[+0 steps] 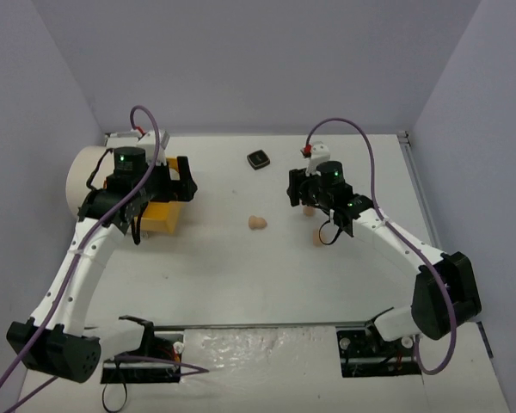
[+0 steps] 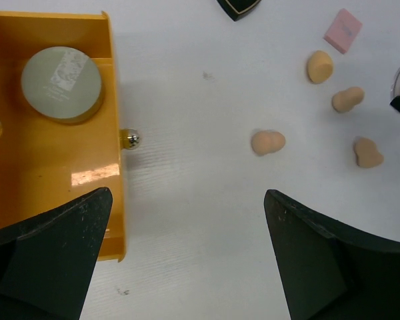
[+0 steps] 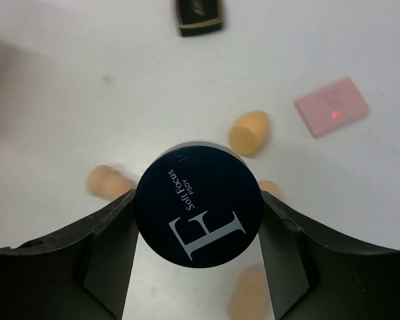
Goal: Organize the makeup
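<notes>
My right gripper is shut on the dark round compact, lettered "Soft Focus", and holds it above the table over several peach sponges. It shows in the top view too. A pink square pad and a black square compact lie beyond. My left gripper is open and empty over bare table, just right of the orange drawer. The pale green disc lies in that drawer. Sponges lie to its right.
The large cream cylinder stands at the back left, its orange drawer pulled out, with a metal knob on its front. One sponge lies mid-table. The black square compact sits near the back.
</notes>
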`<state>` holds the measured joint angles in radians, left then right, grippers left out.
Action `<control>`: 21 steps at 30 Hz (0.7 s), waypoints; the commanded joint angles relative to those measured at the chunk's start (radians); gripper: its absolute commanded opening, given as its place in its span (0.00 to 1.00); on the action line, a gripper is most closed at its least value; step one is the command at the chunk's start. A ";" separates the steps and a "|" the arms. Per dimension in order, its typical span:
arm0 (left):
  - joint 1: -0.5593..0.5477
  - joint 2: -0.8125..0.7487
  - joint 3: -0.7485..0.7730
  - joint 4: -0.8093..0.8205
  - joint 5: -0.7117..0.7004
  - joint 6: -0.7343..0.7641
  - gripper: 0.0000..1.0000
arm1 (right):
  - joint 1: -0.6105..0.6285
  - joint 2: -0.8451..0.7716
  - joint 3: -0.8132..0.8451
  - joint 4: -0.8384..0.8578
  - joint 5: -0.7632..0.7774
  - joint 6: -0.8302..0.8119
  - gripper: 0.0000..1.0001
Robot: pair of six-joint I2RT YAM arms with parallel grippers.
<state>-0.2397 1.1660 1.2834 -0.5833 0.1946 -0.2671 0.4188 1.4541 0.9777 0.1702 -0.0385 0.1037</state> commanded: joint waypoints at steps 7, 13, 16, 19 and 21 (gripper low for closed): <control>-0.123 -0.001 0.162 -0.080 0.225 -0.191 0.97 | 0.375 -0.246 -0.008 0.151 -0.140 -0.136 0.10; -0.230 -0.003 0.140 -0.060 0.264 -0.301 0.97 | 0.484 -0.248 0.019 0.189 -0.189 -0.181 0.11; -0.257 -0.014 0.123 -0.049 0.270 -0.332 0.96 | 0.506 -0.253 0.022 0.203 -0.194 -0.190 0.11; -0.276 -0.020 0.103 -0.036 0.285 -0.358 0.96 | 0.515 -0.258 0.020 0.213 -0.195 -0.192 0.11; -0.288 -0.019 0.093 -0.032 0.294 -0.372 0.96 | 0.516 -0.266 0.017 0.223 -0.196 -0.190 0.12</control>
<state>-0.5075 1.1727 1.3786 -0.6683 0.4493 -0.5696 0.9295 1.2266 0.9565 0.2700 -0.2176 -0.0651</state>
